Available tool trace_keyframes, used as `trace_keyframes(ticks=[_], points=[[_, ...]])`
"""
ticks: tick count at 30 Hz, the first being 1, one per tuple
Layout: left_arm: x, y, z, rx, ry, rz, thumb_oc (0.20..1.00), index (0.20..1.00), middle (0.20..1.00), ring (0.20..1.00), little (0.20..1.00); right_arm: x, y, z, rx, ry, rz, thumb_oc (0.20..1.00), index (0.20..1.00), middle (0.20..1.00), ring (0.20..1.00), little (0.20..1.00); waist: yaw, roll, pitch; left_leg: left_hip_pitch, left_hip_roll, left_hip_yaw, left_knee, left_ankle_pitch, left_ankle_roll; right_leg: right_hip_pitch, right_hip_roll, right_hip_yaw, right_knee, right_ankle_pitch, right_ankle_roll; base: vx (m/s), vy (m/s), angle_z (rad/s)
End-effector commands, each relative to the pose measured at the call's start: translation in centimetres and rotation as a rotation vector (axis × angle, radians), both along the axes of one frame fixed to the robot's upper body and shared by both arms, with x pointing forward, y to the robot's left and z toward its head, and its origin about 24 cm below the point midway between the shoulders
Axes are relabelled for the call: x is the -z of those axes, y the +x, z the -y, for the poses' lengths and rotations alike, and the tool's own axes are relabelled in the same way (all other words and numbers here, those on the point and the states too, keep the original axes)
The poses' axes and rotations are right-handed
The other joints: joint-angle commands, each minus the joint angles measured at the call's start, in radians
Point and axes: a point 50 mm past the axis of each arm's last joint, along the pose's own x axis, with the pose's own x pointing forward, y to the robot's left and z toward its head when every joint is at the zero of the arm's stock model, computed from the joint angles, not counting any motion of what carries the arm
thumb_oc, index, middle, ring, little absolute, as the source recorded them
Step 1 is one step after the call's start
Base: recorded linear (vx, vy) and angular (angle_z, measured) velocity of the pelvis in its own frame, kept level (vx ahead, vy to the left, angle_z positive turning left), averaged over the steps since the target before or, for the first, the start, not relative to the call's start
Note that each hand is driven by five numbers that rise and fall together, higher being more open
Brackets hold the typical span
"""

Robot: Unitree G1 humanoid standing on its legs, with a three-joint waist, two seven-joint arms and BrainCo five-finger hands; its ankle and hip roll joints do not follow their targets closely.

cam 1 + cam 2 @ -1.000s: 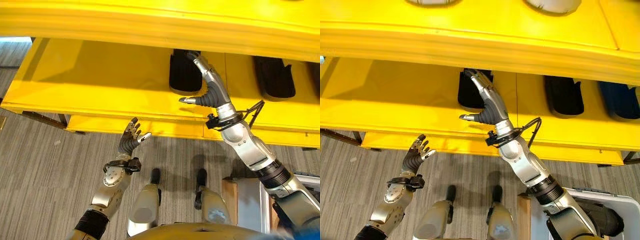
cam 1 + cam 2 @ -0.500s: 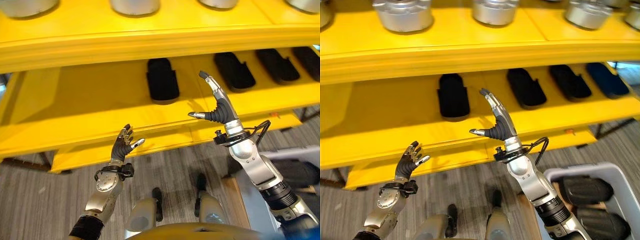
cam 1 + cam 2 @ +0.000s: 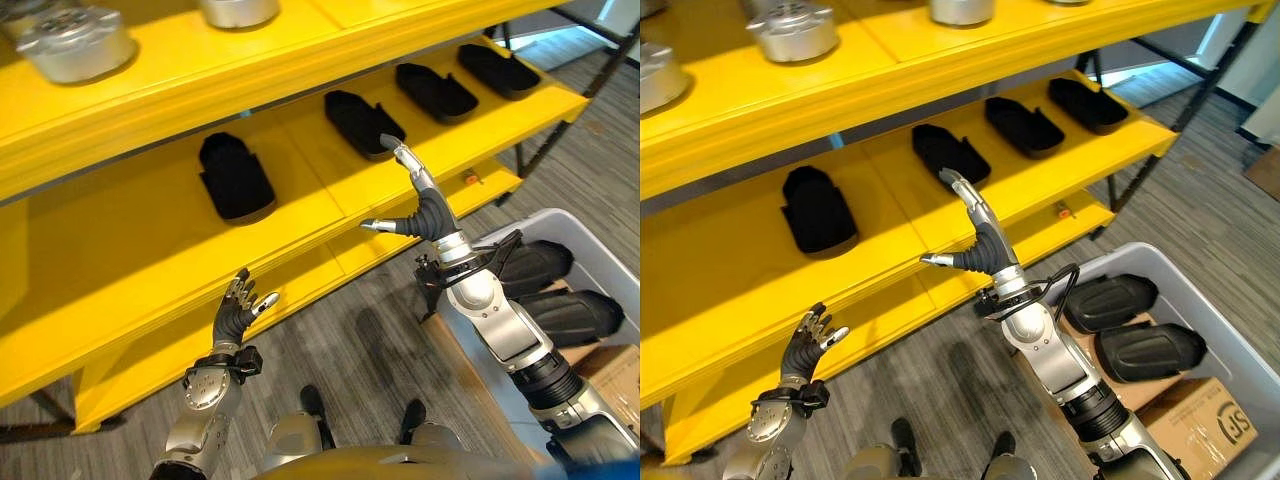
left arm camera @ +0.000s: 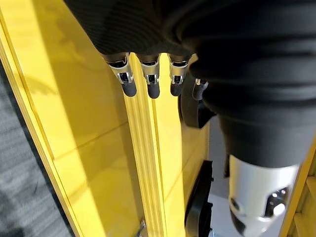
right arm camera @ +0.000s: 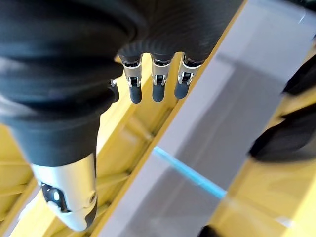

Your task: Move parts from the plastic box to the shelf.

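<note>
A yellow shelf (image 3: 760, 300) stands on grey striped flooring. Four black parts (image 3: 818, 210) lie in a row on its middle level, and silver metal parts (image 3: 792, 30) sit on the level above. A grey plastic box (image 3: 1220, 330) sits just in front of the shelf, holding two more black parts (image 3: 1150, 351). The right hand (image 3: 980, 250) is raised before the shelf edge, fingers straight, thumb spread, holding nothing. The left hand (image 3: 805, 345) hovers below the shelf front, fingers relaxed and empty.
</note>
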Motion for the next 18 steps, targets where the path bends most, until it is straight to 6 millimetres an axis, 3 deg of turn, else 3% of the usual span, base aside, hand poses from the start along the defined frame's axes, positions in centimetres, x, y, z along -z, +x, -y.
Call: trace_keyframes(ticks=[1,9,16,18], points=[[-2.3,1.2,-0.1,0.031,0.016,0.115,1.0,1.0,1.0,1.0,1.0,-2.5,-0.4,0.3,-0.029,0.07,0.106,1.0,1.0,1.0,1.0,1.0,-0.022,-0.015,-0.032,0.002,-0.019,-0.058,-0.018,-0.033,0.005,0.056,-0.004,0.007,-0.01,-0.063,0.067,-0.01,-0.206,-0.25],[-1.2,1.1,1.2,0.079,0.017,0.073,1.0,1.0,1.0,1.0,1.0,-1.5,-1.1,2.7,0.054,0.081,0.08,1.0,1.0,1.0,1.0,1.0,-0.081,-0.007,-0.033,0.01,0.051,-0.024,-0.031,0.044,-0.056,0.066,0.073,0.059,-0.065,-0.067,0.028,-0.02,-0.196,-0.27],[-1.0,1.3,1.6,0.087,0.028,0.067,1.0,1.0,1.0,1.0,1.0,-0.4,-2.0,5.2,0.144,0.109,0.043,1.0,1.0,1.0,1.0,1.0,-0.116,-0.011,-0.021,0.003,0.117,-0.038,0.028,0.057,-0.082,0.072,0.123,0.101,-0.06,-0.088,-0.009,-0.01,-0.2,-0.2],[-0.9,1.2,1.4,0.073,0.035,0.063,1.0,1.0,1.0,1.0,1.0,-0.2,-2.2,5.7,0.164,0.111,0.038,1.0,1.0,1.0,1.0,1.0,-0.114,-0.018,-0.009,-0.005,0.13,-0.08,0.078,0.05,-0.079,0.073,0.14,0.131,-0.053,-0.094,-0.025,0.01,-0.217,-0.31]])
